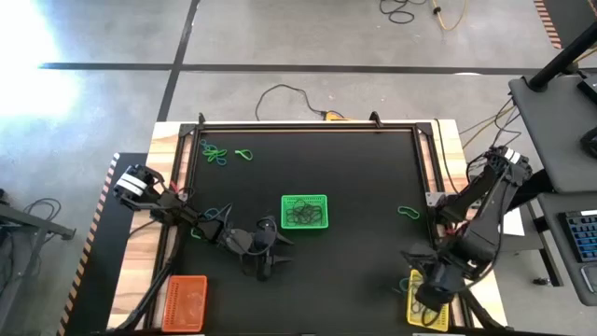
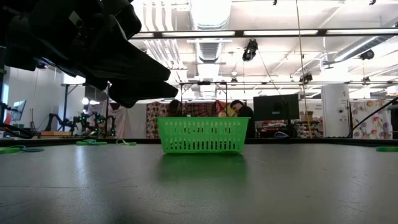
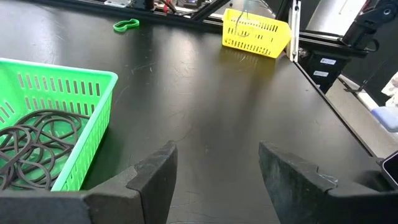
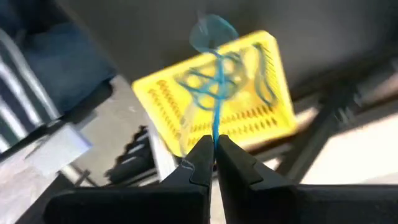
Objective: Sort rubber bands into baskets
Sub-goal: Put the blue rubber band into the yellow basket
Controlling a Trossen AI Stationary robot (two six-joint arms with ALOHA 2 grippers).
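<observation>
Tabletop [image 1: 364, 243]: black, wood-edged, carrying three mesh baskets. Clock directions below are read on the high view.

Green basket [image 1: 305, 212] sits near centre, holding a tangle of dark bands [image 3: 34, 140]. Orange basket [image 1: 185, 303] at 7 o'clock near the edge; contents can't be made out. Yellow basket [image 1: 424, 308] at 5 o'clock, at the tabletop corner, partly hidden under the right arm; blue bands [image 4: 245, 78] lie inside it.

Loose rubber bands: small green and blue cluster [image 1: 216, 155] at 11 o'clock, single green loop [image 1: 244, 155] just beside it, one green loop [image 1: 408, 212] at 3 o'clock, a few more [image 1: 201, 229] at 9 o'clock under the left arm.

Left arm reaches in from 9 o'clock, stretched low across the tabletop; left tool [image 1: 269, 250] sits just to the 7 o'clock side of the green basket, apart from it. Jaws spread wide, nothing between them, left fingers [image 3: 152, 180] clear of the surface.

Right arm comes from 3 o'clock, folded back towards 5; right tool [image 4: 214, 155] hangs over the yellow basket. Jaws pinched tight on a blue rubber band [image 4: 214, 68], which is stretched into a thin strand away from the fingertips, over the basket.
</observation>
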